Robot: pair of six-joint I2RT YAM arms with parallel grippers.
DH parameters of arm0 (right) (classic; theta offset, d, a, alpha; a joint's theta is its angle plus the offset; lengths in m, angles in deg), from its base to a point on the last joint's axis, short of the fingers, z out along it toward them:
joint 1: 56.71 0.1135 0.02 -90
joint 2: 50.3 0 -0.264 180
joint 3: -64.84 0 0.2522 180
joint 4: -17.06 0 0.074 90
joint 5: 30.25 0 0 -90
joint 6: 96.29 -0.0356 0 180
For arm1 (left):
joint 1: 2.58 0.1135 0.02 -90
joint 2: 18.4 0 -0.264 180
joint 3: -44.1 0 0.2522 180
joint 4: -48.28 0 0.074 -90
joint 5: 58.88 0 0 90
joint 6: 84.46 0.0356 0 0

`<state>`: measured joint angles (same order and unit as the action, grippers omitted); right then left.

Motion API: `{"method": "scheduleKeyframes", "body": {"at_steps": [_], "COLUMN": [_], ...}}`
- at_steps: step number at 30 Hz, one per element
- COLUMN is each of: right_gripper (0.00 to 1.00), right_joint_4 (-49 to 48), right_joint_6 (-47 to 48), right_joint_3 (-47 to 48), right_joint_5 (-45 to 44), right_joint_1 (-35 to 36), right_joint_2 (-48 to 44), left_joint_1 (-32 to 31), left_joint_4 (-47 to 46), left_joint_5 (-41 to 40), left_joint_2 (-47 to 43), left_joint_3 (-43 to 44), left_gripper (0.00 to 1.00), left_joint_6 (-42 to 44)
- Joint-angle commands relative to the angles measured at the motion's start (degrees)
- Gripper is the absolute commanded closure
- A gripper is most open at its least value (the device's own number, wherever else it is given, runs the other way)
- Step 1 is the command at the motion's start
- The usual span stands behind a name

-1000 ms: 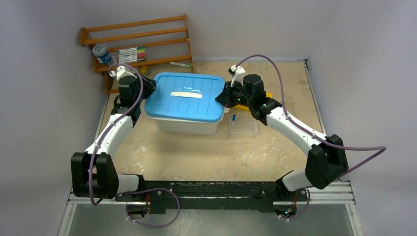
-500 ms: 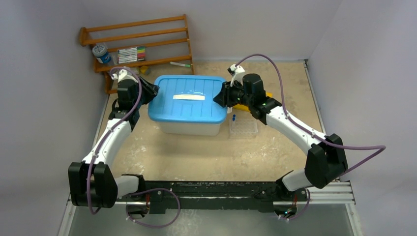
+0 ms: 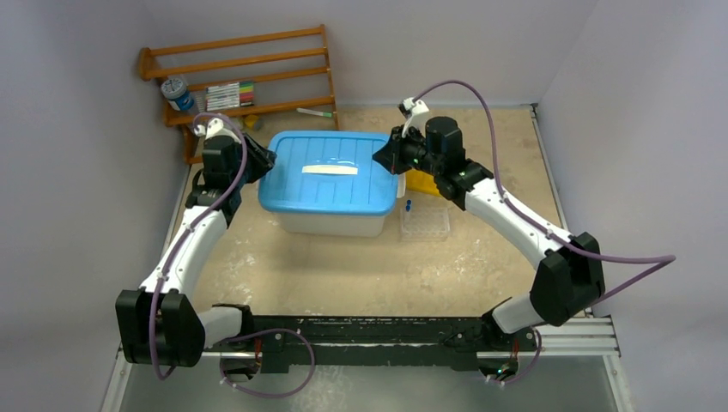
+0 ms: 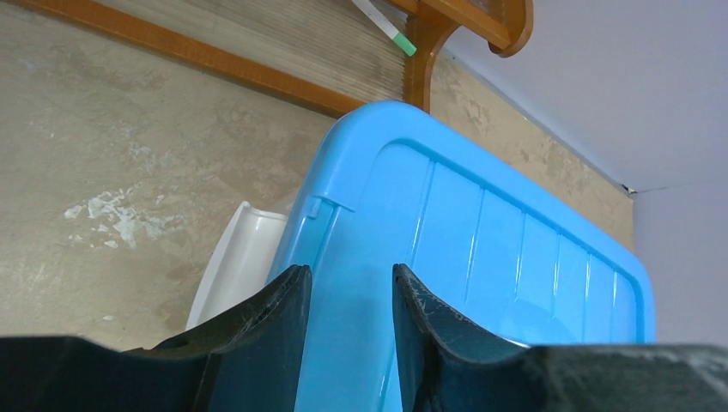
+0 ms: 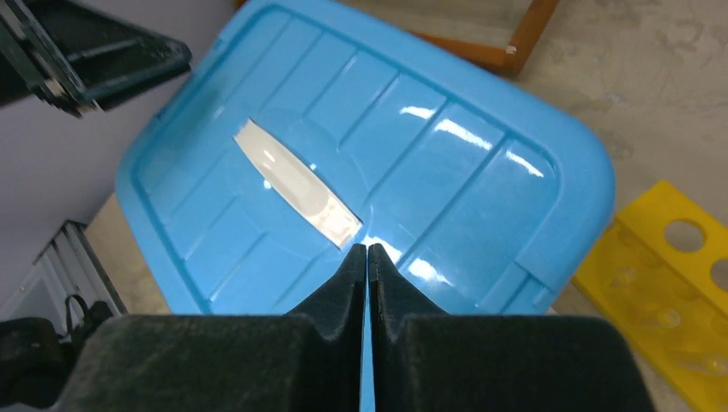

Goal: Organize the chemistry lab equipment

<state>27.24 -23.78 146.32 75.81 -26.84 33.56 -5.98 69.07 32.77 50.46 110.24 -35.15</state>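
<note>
The tube (image 3: pixel 409 206) lies on the counter (image 3: pixel 343 275), just right of the bin (image 3: pixel 330 225), at the corner of a clear tray (image 3: pixel 427 225). The left gripper (image 4: pixel 348 279) has its jaws clamped on the edge of the lid (image 3: pixel 309 193). The right gripper (image 5: pixel 367 249) hovers over the lid, jaws together.

Pale grey walls (image 3: pixel 515 43) around a beige, scuffed tabletop (image 3: pixel 343 275); wooden rack (image 3: pixel 236 41) in the far-left corner.

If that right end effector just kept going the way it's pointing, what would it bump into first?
Most likely the blue lid: the right end effector, fingers shut, aims down at it, close to the end of the white strip. How far above it the tips are is unclear.
</note>
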Motion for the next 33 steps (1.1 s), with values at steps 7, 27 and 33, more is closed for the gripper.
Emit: {"method": "scheduleKeyframes", "body": {"at_steps": [7,27,33], "right_gripper": [1.0,1.0,1.0], "right_joint_4": [-8.02,-14.48,-13.63], "right_joint_6": [-6.38,-7.54,-9.25], "right_joint_3": [-3.68,-2.46,-7.55], "right_joint_5": [1.07,10.65,7.51], "right_joint_1": [-2.72,-6.01,-6.68], "right_joint_2": [6.48,-1.24,-4.07], "left_joint_1": [-0.2,-0.21,-0.2], "left_joint_4": [0.05,-7.86,-6.78], "left_joint_5": [0.28,6.84,10.3], "left_joint_2": [-0.62,-2.17,2.6], "left_joint_3": [3.75,3.48,3.21], "left_gripper": [0.61,0.65,0.72], "left_joint_6": [2.55,1.05,0.73]}}
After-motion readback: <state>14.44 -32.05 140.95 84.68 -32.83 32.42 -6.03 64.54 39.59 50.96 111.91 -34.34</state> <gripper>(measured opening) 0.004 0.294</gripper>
